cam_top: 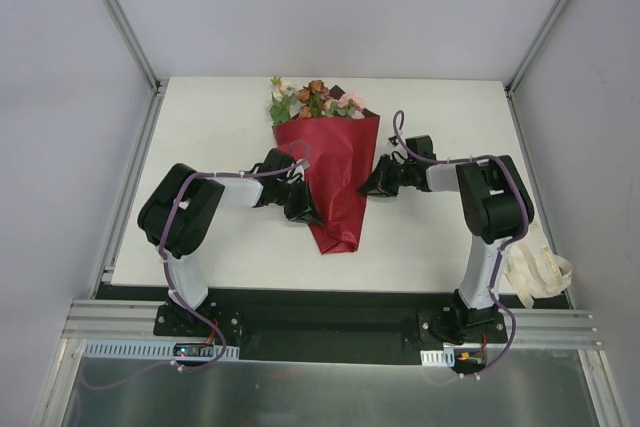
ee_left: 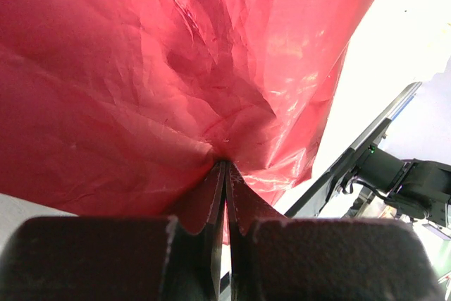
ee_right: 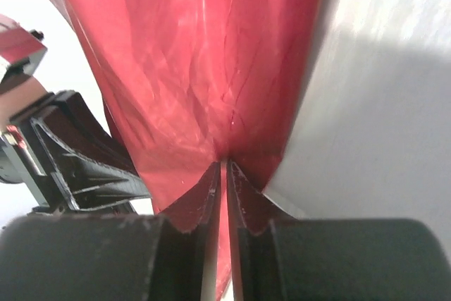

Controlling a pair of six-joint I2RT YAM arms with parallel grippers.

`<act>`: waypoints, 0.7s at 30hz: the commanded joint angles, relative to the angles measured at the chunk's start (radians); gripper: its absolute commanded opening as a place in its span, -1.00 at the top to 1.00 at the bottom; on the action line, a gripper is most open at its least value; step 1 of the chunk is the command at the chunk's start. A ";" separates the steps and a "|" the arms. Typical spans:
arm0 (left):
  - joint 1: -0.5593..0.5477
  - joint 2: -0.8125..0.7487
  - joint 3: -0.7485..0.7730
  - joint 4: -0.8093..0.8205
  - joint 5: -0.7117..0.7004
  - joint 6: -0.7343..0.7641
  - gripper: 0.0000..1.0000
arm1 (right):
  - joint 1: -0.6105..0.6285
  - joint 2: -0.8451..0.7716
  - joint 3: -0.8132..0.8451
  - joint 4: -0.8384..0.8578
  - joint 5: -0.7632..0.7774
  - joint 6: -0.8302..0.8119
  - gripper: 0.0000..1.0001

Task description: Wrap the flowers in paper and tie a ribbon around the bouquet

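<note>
The bouquet lies in the middle of the white table. Its flowers (cam_top: 315,99), pink, cream and rust with green leaves, stick out of the far end of a cone of dark red paper (cam_top: 338,162) whose tip points toward the arms. My left gripper (cam_top: 304,211) sits at the cone's left edge, shut on a pinch of the paper (ee_left: 176,68), fingertips (ee_left: 217,174) pressed together. At the cone's right edge my right gripper (cam_top: 367,188) is shut on the paper (ee_right: 190,68) with only a thin slit between its fingers (ee_right: 211,181). The cream ribbon (cam_top: 538,265) lies bunched at the table's near right corner.
Grey enclosure walls with aluminium posts (cam_top: 120,17) close in the table (cam_top: 220,127) on the left, back and right. The table's near edge meets a black base rail (cam_top: 320,312). The left arm's gripper body (ee_right: 74,156) shows beyond the paper in the right wrist view.
</note>
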 commanded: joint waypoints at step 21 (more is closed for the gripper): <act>-0.020 0.008 -0.052 -0.056 0.015 -0.007 1.00 | -0.127 0.262 0.399 -0.138 0.044 0.227 0.80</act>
